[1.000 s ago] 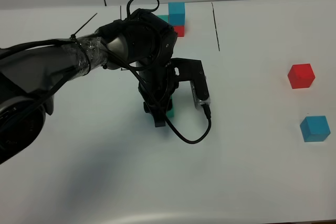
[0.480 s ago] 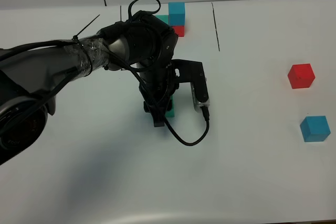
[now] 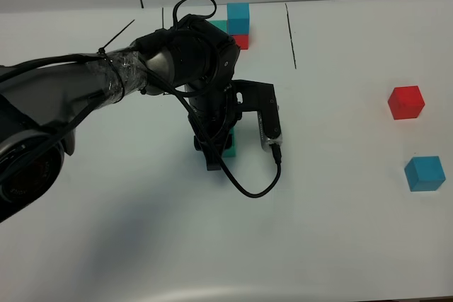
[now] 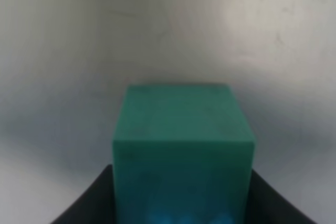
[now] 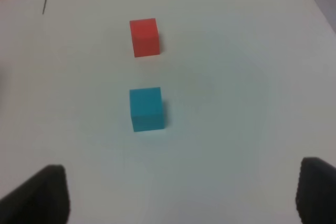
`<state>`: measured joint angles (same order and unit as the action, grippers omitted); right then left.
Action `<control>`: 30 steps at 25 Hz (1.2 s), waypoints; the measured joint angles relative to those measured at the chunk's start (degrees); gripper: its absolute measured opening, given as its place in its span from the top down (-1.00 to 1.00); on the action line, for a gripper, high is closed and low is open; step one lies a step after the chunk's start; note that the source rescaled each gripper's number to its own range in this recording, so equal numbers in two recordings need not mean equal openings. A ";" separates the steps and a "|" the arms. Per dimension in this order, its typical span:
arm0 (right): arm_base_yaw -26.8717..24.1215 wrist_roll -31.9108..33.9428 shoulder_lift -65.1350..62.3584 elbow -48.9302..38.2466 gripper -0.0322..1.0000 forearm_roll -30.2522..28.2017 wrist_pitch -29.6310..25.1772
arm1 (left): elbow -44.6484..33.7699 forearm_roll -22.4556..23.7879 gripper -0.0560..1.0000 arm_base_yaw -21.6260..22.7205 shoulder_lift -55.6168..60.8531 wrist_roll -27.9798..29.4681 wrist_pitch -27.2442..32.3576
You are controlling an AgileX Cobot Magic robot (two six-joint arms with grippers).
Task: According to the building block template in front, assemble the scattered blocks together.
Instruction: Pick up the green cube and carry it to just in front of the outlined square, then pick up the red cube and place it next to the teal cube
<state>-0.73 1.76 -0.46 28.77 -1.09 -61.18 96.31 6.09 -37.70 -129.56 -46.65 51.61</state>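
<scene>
Exterior high view: the building block template [image 3: 269, 33] sits at upper centre, its green, red and blue trio built between the black lines. No copy is assembled yet. The red cube [image 3: 405, 102] and blue cube [image 3: 425, 173] lie apart at the right edge, untouched. Only the first placement looks under way: at centre the left gripper [image 3: 219, 150] points down over the teal-green cube [image 3: 230, 144], which peeks out beside its dark body

Left wrist view: the teal-green cube [image 4: 181, 150] fills the lower middle, with dark fingers [image 4: 265, 203] pressed against both sides, so it looks clamped. I cannot tell whether it is resting on the table or lifted off it

Right wrist view: the right gripper [image 5: 181, 195] is spread wide and empty, fingertips [image 5: 44, 192] in the lower corners. The blue cube [image 5: 147, 108] is at centre left and the red cube [image 5: 144, 36] above it, both well clear of the fingertips
</scene>
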 joint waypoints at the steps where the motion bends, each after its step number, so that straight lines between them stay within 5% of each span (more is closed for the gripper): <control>1: 0.00 -0.05 0.00 0.00 -0.52 0.00 0.00 | 0.00 0.00 0.53 0.00 0.00 0.00 0.00; 6: 0.00 -0.05 0.00 0.00 -0.52 0.00 0.00 | 0.00 0.06 0.43 0.00 0.00 -0.42 0.00; 16: 0.00 0.00 0.00 0.00 -0.52 0.00 0.00 | 0.47 0.11 -0.36 0.00 0.32 -0.65 1.15; 23: 0.00 0.00 0.00 0.00 -0.52 0.00 0.00 | 0.92 0.11 -0.47 0.00 5.95 0.07 3.57; 30: 0.00 -0.04 0.00 0.00 -0.52 0.00 0.00 | 1.09 3.19 -0.47 0.00 12.74 11.92 4.80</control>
<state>-0.73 1.71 -0.46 28.77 -1.09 -61.18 97.40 9.27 -37.70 -116.82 -34.72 56.41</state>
